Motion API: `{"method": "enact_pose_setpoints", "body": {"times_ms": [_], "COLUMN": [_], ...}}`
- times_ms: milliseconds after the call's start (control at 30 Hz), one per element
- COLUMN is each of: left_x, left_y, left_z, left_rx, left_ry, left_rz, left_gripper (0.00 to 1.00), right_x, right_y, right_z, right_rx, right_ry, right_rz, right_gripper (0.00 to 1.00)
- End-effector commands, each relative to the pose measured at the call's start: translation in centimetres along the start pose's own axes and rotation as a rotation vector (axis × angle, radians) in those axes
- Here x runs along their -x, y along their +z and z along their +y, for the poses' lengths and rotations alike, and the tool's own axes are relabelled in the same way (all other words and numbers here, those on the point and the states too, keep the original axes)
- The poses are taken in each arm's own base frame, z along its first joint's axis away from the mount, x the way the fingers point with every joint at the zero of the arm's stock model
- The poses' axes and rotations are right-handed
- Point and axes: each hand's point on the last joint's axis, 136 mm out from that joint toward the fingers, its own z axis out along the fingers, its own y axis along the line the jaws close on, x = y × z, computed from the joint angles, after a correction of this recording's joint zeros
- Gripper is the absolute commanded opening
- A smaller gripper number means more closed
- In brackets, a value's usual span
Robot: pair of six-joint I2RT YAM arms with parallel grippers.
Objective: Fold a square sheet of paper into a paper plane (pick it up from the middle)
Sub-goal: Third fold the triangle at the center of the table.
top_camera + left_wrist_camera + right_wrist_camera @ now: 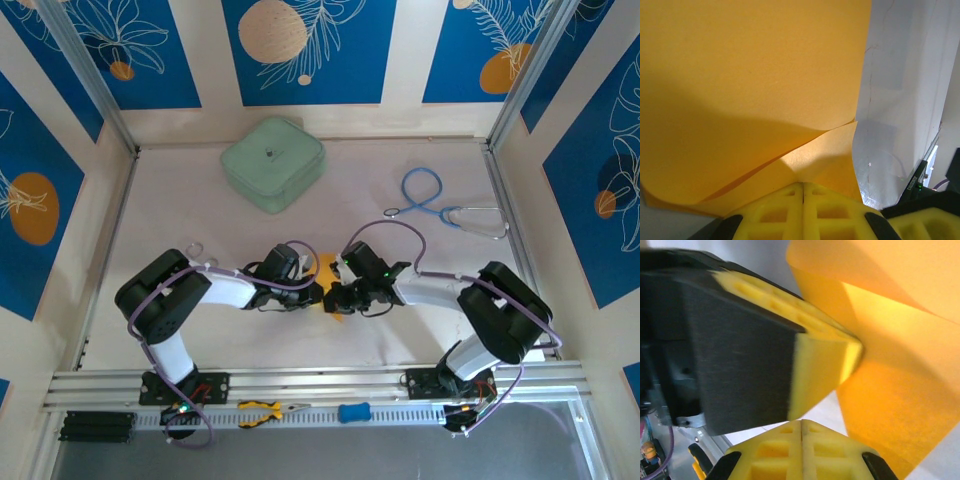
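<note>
At the middle of the desk (180, 215) the two arms met nose to nose over the square sheet of paper (327, 267), which showed between them as a scrap of orange-yellow. The left tool (803, 187) was clenched on the sheet (755, 75), its yellow pads pressed together where one layer curled over another. The right tool (802, 424) was clenched too, just beside the left tool's tip (855, 347); the paper (900, 365) seemed to pass to its side rather than between its pads. A mint-green case (272, 163) lay well apart at the back
</note>
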Motion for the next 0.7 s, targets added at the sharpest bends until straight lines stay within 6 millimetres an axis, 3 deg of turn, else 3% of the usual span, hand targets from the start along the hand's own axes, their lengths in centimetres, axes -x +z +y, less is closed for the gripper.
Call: {"method": "enact_pose_setpoints", "body": {"times_ms": [0, 300, 500, 667], "left_x": [-0.9, -0.9, -0.9, -0.8], "left_y": [-0.1, 0.0, -0.1, -0.1], "left_z": [1.7, 1.8, 1.8, 1.7], "left_rx": [0.070, 0.072, 0.074, 0.070], "left_ry": [0.002, 0.000, -0.001, -0.001], "left_rz": [0.013, 0.017, 0.014, 0.015], "left_gripper": [0.00, 0.00, 0.00, 0.00], "right_x": [-1.3, -2.8, -1.2, 0.0], "right_y": [0.4, 0.2, -0.8, 0.2], "right_z": [-1.2, -1.7, 0.0, -0.2], "right_rx": [-0.032, -0.020, 0.001, -0.012], "right_ry": [0.031, 0.060, 0.020, 0.022], "right_rz": [0.043, 0.042, -0.002, -0.007], "right_gripper": [0.05, 0.05, 0.06, 0.06]}}
